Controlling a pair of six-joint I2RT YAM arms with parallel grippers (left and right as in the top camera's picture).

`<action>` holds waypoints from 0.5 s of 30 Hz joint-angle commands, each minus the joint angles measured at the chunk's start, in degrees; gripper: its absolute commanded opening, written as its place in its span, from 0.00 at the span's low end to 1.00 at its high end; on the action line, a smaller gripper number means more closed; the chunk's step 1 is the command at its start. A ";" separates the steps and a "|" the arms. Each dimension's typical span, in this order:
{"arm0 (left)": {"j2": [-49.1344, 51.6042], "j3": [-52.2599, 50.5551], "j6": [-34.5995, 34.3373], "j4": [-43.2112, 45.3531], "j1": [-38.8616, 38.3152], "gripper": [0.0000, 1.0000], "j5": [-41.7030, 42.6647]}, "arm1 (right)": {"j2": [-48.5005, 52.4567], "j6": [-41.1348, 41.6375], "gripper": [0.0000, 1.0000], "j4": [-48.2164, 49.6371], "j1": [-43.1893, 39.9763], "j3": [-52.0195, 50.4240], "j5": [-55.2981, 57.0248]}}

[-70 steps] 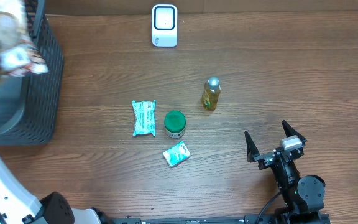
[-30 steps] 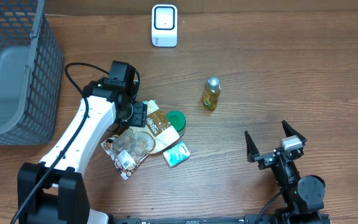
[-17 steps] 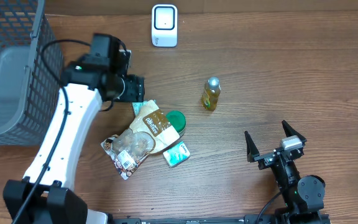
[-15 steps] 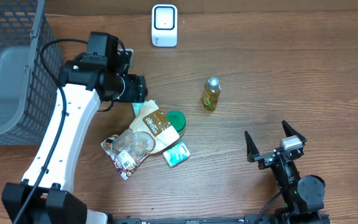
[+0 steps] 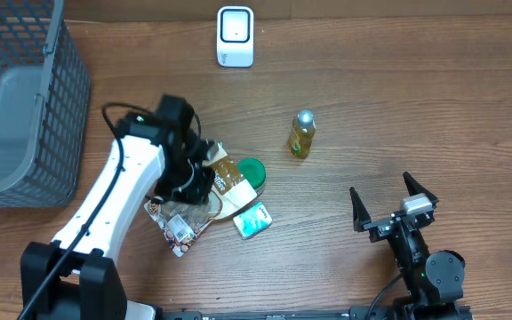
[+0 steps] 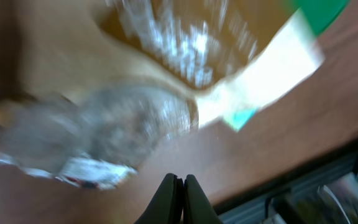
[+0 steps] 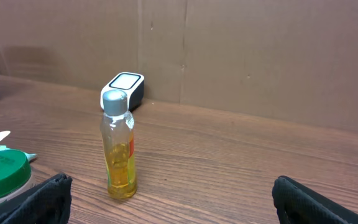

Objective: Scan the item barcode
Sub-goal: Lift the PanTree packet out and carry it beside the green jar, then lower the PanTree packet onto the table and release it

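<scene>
1. And the left gripper [image 6: 178,190] is back down! A moment ago we had it lifted off toward the white barcode scanner [image 5: 236,36] with its jaws nearly shut. Now it has dropped over the clear-and-brown plastic snack bag [image 5: 178,213] and snapped closed.
2. In the left wrist view the 2 fingers meet tip to tip, with bare wooden table [image 6: 303,137] behind them and the bag just beyond the tips. The view is smeared, so we cannot be sure, but it looks like a close on nothing rather than a pinch on the film.
3. The bag has not budged since it came down on the table. It lies flat on the table, well short of the scanner on the robot's side and off to its left. Its edge laps against the green-lidded round jar [image 5: 252,172] and the small teal packet [image 5: 254,220].
4. The right gripper [image 5: 382,191] has not stirred: jaws spread wide, empty, far from the scanner on the near right. The yellow bottle with a silver cap [image 5: 301,135] stands between it and the scanner.
5. For the task, no barcode has faced the scanner yet. We judge this a fresh try at picking up the bag. If the close missed, the jaws must reopen and take a bag edge before any lift toward the scanner.
</scene>
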 commanded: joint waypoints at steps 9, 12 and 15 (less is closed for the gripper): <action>-0.55 -10.14 3.37 7.30 -1.20 0.05 9.27 | -0.52 0.17 1.00 0.20 -0.15 -0.61 0.35; -0.55 -12.48 2.32 11.15 -1.68 0.04 9.44 | -0.52 0.15 1.00 0.20 -0.15 -0.61 0.35; -0.55 -14.40 2.36 14.12 -3.06 0.04 9.29 | -0.52 0.15 1.00 0.20 -0.15 -0.61 0.35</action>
